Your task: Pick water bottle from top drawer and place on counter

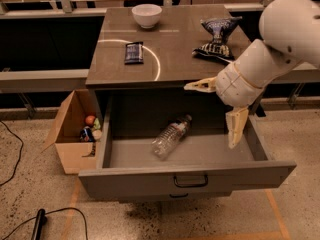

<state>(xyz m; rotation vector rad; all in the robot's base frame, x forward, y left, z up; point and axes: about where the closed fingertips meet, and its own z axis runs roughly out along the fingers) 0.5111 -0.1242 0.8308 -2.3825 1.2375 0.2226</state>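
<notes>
Water bottle (171,136) lies on its side in open drawer (150,178), centre frame, cap toward upper right; label unreadable. Claw (209,117) spread wide, empty, over drawer's right side. Worktop (175,59) carries bowl (147,15), snack bar (133,52), chip bag (216,36); print illegible.

White bowl (147,15), snack bar (133,52), chip bag (216,37), cardboard box (74,158)

White arm (290,29) enters from upper rt, thick wrist (240,81) angled down-left. Gripper (208,117) sits rt of centre in view, at arm's low end, fingers (201,86) spread wide: one pointing left, other pointing straight down.
</notes>
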